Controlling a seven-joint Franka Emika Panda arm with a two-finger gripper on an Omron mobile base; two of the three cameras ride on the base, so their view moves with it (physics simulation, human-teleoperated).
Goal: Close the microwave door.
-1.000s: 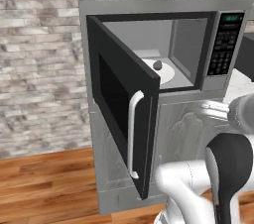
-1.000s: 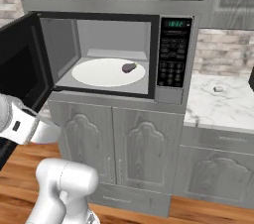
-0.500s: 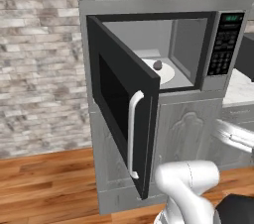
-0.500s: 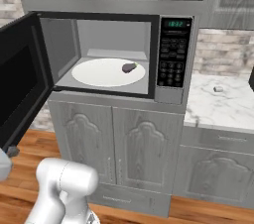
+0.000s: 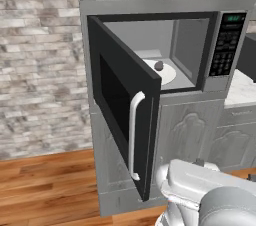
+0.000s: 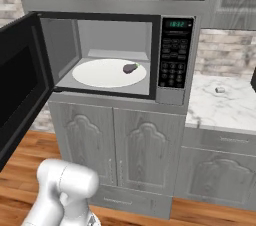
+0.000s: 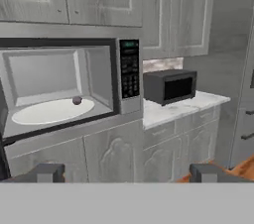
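Microwave door (image 5: 125, 120) hangs wide open, white handle (image 5: 133, 135) outward; small dark item (image 6: 130, 68) on turntable (image 6: 107, 73). My pincer (image 7: 126, 173) is spread, well apart from microwave (image 7: 64, 84).

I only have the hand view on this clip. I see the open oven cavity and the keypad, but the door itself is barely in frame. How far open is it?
Observer: Wide open. In the left base view the microwave door swings out to the left of the microwave, hinged on its left side.
Operator: Where is the handle?
Observer: A vertical white bar handle runs along the door's free edge, on its outer face.
Operator: Is the gripper touching the door?
Observer: Not as far as I can tell. The gripper sits apart from it, fingertips spread, nothing between them.
Operator: Anything inside?
Observer: A small dark object on the white turntable.
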